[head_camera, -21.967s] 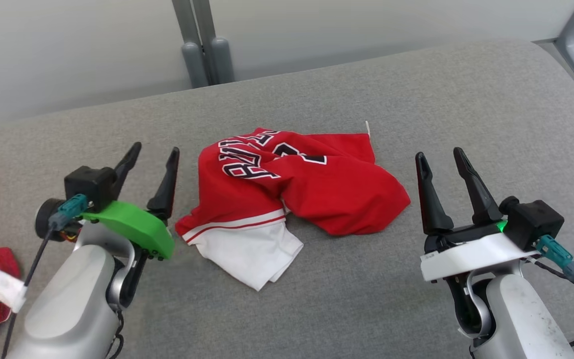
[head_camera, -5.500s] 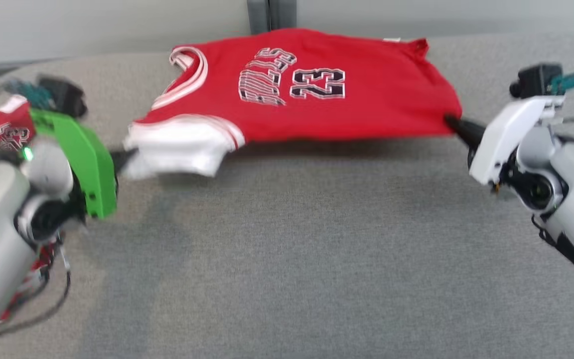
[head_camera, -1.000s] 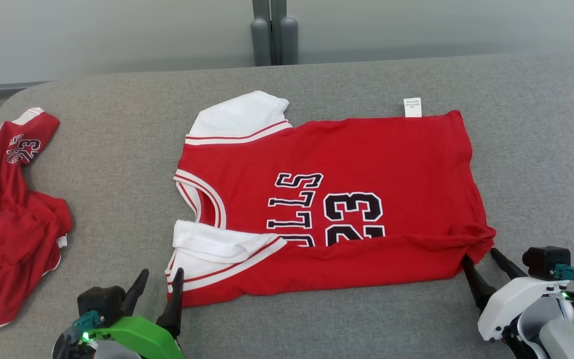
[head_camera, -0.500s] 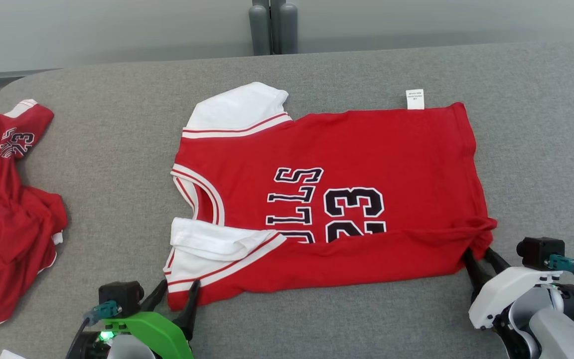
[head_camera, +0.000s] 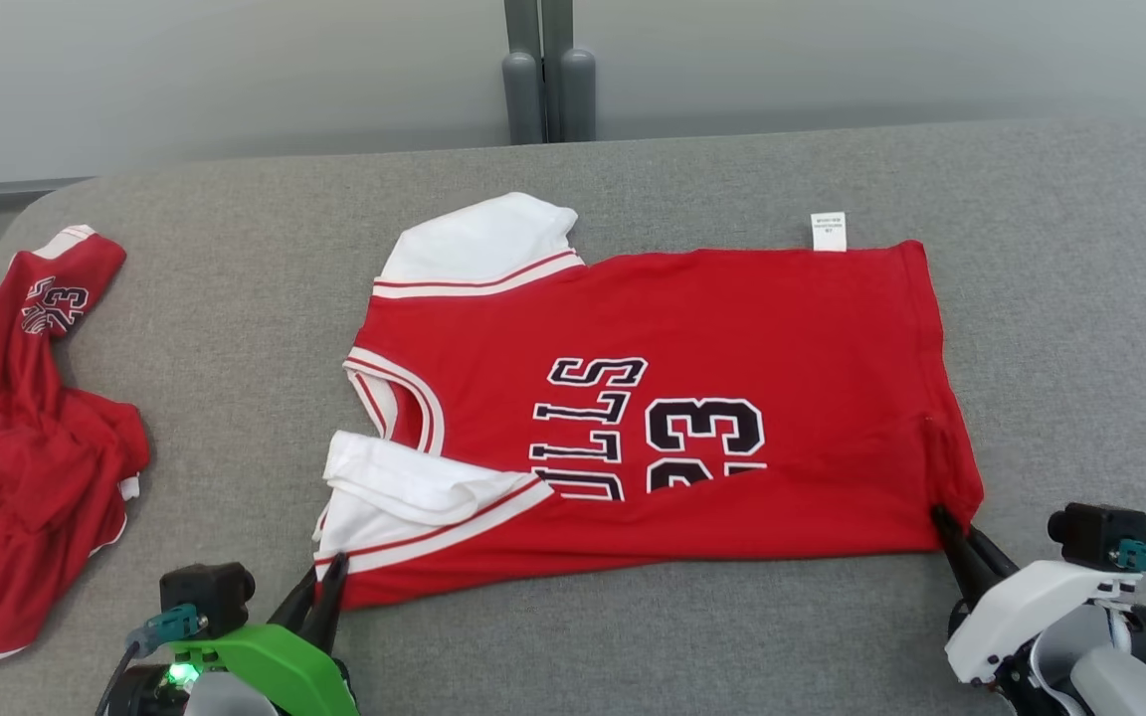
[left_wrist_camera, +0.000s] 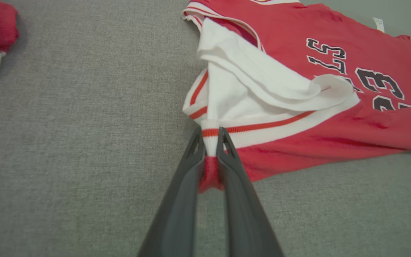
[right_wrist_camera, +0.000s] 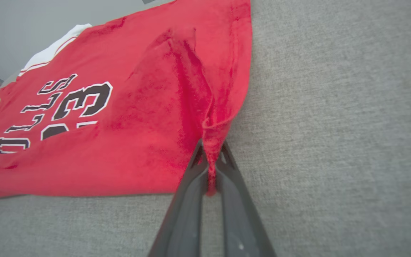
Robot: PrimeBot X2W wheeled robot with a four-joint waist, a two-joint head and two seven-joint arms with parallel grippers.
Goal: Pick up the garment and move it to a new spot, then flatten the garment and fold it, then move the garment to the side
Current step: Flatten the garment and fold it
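Note:
A red jersey [head_camera: 712, 398] with white sleeves and "BULLS 23" lettering lies spread on the grey cushion, neck to the left, hem to the right. Its near edge is folded over, hiding part of the lettering. My left gripper [head_camera: 326, 587] is shut on the near shoulder corner; the left wrist view has the red and white trim [left_wrist_camera: 209, 150] pinched between the fingers. My right gripper [head_camera: 949, 527] is shut on the near hem corner, and the right wrist view shows a red fold [right_wrist_camera: 211, 157] squeezed between the two dark fingers [right_wrist_camera: 187, 200].
A second red garment [head_camera: 16, 438] lies crumpled at the left edge of the grey cushion [head_camera: 633, 636]. Grey posts [head_camera: 545, 80] stand behind the cushion's far edge. A white label [head_camera: 828, 231] sticks out from the jersey's far hem.
Both grippers, open a second ago beside the jersey's near corners, have shut on them. The near edge has pulled slightly straighter; the head camera shifted a little.

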